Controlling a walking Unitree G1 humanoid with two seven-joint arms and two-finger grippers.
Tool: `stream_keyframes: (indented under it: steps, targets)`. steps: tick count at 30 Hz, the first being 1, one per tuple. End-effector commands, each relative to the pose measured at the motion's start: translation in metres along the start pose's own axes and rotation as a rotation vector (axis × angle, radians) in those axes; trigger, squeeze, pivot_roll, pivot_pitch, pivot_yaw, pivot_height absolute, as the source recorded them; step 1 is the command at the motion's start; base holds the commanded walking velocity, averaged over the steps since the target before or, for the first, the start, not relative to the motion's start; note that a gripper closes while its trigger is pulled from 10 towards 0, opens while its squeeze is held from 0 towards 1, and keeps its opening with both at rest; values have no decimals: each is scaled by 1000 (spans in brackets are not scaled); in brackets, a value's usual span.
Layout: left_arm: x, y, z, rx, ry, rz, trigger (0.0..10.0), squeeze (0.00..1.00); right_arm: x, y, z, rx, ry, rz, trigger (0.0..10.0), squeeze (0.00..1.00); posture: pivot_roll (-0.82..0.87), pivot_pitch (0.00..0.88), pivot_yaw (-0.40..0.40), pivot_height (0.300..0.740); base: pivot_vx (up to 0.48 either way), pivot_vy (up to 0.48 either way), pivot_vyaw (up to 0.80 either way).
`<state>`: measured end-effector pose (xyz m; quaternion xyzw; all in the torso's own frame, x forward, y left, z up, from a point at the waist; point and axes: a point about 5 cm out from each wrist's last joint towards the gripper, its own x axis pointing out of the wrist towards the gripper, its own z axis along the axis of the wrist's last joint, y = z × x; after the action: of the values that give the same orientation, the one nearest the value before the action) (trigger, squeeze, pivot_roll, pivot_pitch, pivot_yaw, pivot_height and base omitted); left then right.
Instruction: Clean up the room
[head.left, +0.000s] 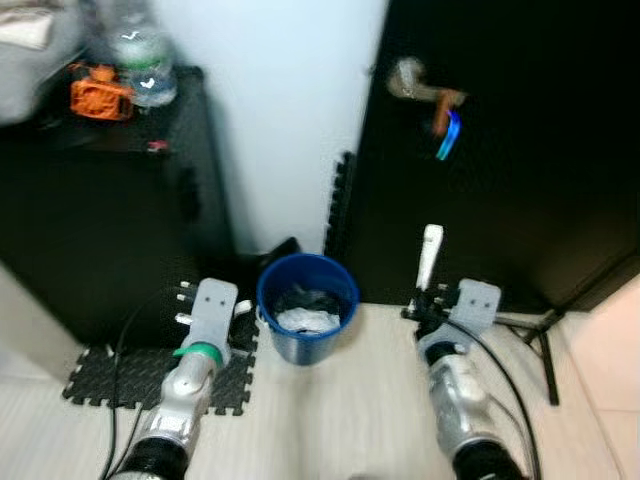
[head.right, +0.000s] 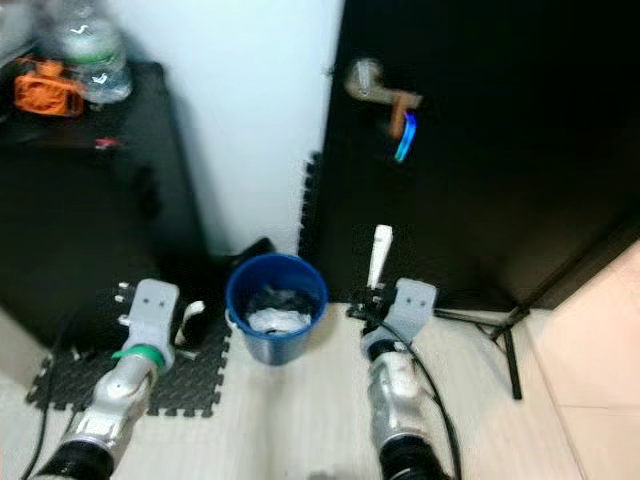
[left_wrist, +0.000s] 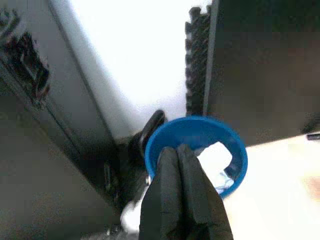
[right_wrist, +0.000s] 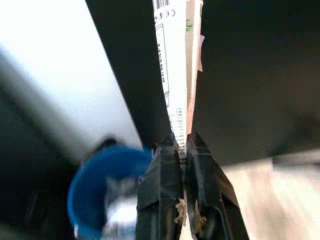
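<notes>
Standing at the blue bin, which sits on the pale floor against the white wall between a black cabinet and a black door; crumpled white trash already lies inside it. My right gripper is clamped on a flat white printed wrapper, barcode and fine print visible, held upright so it sticks up past the fingertips; in the head view the wrapper is near the bin on its right side, not yet over the opening. My left gripper has its fingers pressed together with nothing between them, hovering just by the bin's near rim. I judge the step in hand to be the drop-off: carrying the wrapper to the bin. The next move calls for swinging the right arm leftward until the wrapper is over the bin mouth, then releasing. Wrapper is light and stiff; it could catch the rim and fall outside. Plastic bottle and an orange object on the cabinet look like later candidates.
</notes>
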<state>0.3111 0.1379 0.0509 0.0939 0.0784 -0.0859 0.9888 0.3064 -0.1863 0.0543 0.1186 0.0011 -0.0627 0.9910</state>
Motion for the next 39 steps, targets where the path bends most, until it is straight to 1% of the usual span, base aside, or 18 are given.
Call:
stream_keyframes:
  steps: [1,7,10,12,14,15,18,21,36,39]
  targets:
    - [-6,9,-12,10,47,25,10000,0,-3,15,-9,-9,27,45,10000,0,-22,27,28,720,398,266,0]
    - [-6,9,-11,9,45,23,10000,0,-4,18,-10,4,32,50,10000,0,-21,28,29,720,400,264,0]
    - [-6,9,-11,10,45,22,10000,0,-4,16,-11,8,46,38,10000,0,-20,28,30,720,401,265,-744]
    - [-6,9,-11,11,46,21,10000,0,-4,13,-11,-5,52,15,10000,0,-20,30,31,720,401,264,-759]
    - [-6,9,-11,9,44,20,10000,0,-4,12,-11,-16,46,7,10000,0,-20,30,31,720,398,266,0]
    - [-6,9,-11,5,46,13,10000,0,-3,11,-10,-44,43,5,10000,0,-21,31,32,720,382,292,0]
    - [-7,5,-12,41,54,-25,10000,0,-3,11,-9,-63,35,9,10000,0,-21,32,32,720,0,0,0]
    - [-8,3,-13,46,55,-34,10000,0,-3,12,-9,-61,34,15,10000,0,-21,31,32,720,0,0,0]
    - [-7,3,-13,40,59,-24,10000,0,-3,14,-8,-61,32,24,10000,0,-24,29,31,720,0,0,0]
    - [-7,3,-13,42,62,-24,10000,0,-3,17,-8,-63,31,42,10000,0,-24,27,30,720,0,0,0]
